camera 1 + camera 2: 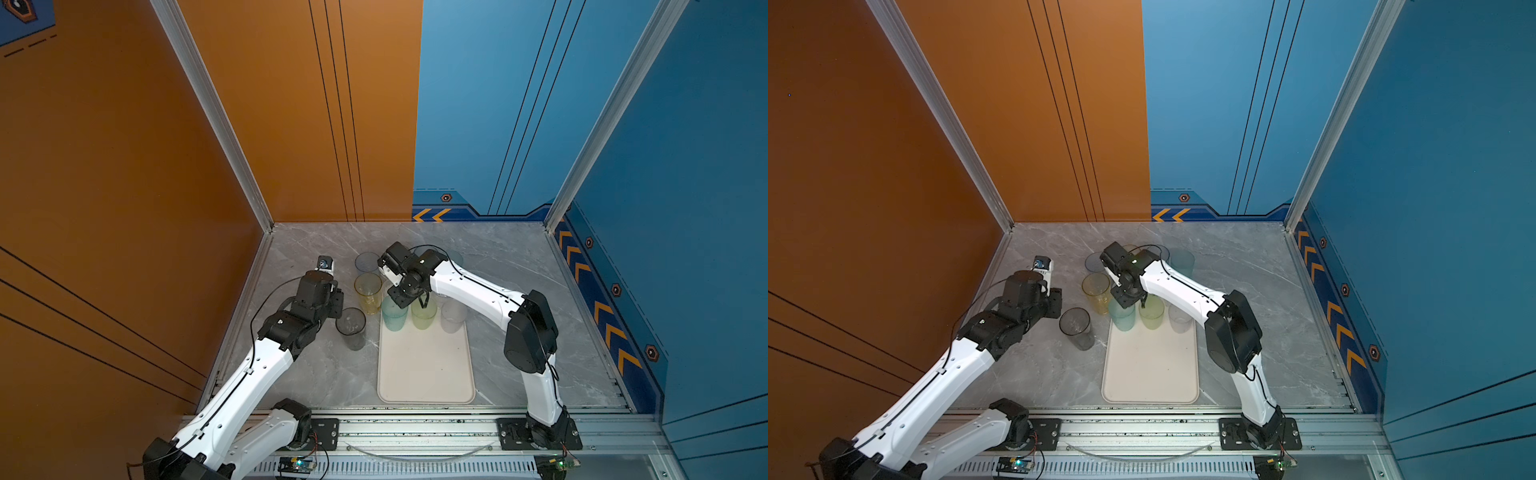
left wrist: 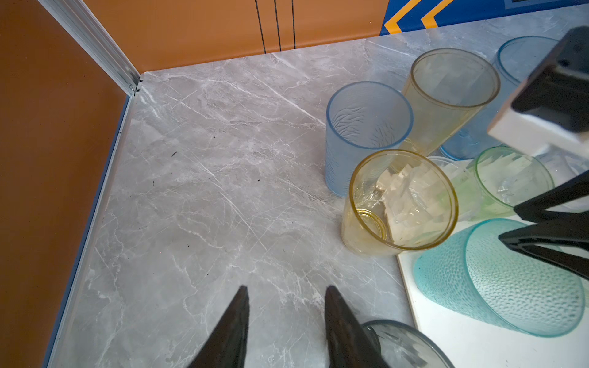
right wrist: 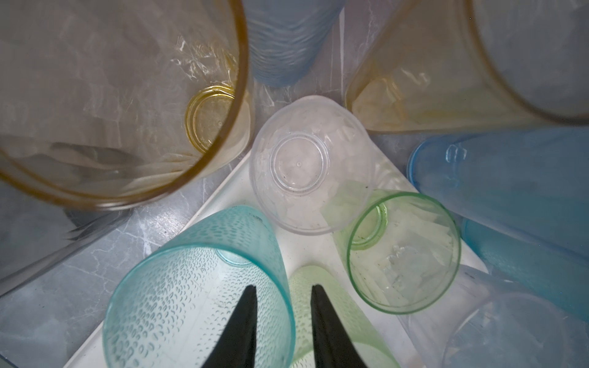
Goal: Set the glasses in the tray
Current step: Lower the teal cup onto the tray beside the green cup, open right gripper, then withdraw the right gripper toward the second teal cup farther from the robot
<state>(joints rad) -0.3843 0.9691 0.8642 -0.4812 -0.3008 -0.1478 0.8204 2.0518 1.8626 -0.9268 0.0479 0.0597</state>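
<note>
While the teal tumbler [image 1: 394, 313], green tumbler [image 1: 424, 313] and clear tumbler [image 1: 453, 316] stand at the far end of the tray [image 1: 426, 365], the yellow tumbler [image 1: 368, 291], grey tumbler [image 1: 351, 326] and pale blue tumbler [image 2: 366, 133] (others behind) wait on the worktop [image 1: 332, 382]: roughly half remains. Pose: right tool [image 3: 283, 286] angled down over teal and green rims, narrowly parted, gripping nothing; left tool [image 2: 287, 288] parted, empty, beside grey.

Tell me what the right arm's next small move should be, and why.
Probably lift the right gripper straight up. Its jaws stand parted and seem to straddle the rim of the teal tumbler, which stands upright on the tray beside the yellow-green tumbler. A sideways exit would likely knock a neighbour.
</note>
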